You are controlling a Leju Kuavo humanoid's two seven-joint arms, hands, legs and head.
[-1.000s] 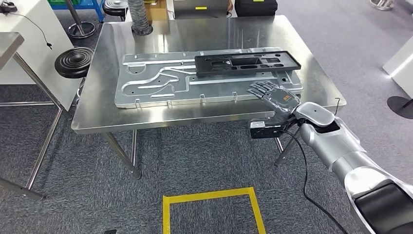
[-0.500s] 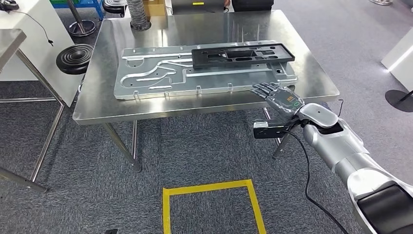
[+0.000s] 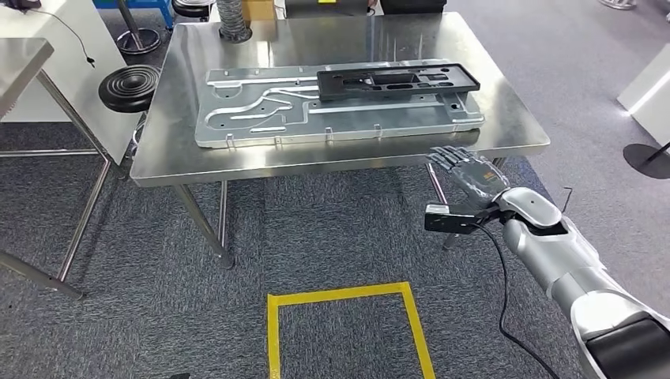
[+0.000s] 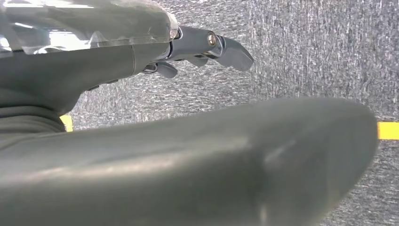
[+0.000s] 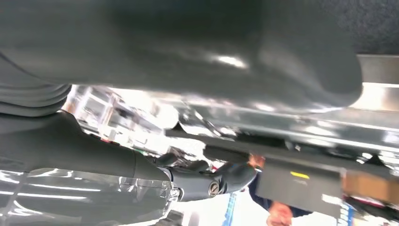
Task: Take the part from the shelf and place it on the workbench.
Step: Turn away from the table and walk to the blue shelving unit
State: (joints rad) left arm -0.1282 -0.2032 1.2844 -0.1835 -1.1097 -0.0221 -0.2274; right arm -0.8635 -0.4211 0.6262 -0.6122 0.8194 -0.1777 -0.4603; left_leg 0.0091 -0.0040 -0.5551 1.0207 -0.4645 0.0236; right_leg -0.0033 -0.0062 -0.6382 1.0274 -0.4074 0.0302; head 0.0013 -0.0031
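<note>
The black frame-shaped part (image 3: 399,80) lies flat on a large silver machined plate (image 3: 261,118), at the plate's far right corner, on the steel workbench (image 3: 316,162). My right hand (image 3: 472,174) hovers in front of the bench's near right edge, off the top, fingers spread and holding nothing. In the right wrist view its dark fingers (image 5: 211,181) are apart, and the bench edge (image 5: 376,94) is close beyond them. My left hand (image 4: 188,155) hangs over grey carpet with its fingers (image 4: 214,44) extended and nothing in them.
A black round stool (image 3: 129,88) stands at the bench's left end, beside a white table (image 3: 24,63). A yellow tape square (image 3: 348,324) marks the carpet in front of me. A white cabinet (image 3: 649,87) stands at the right. A black cable (image 3: 506,276) hangs from my right wrist.
The whole picture has shifted, so the camera moved and the bench now sits farther off. My right hand has come back off the bench top and lower, still holding nothing.
</note>
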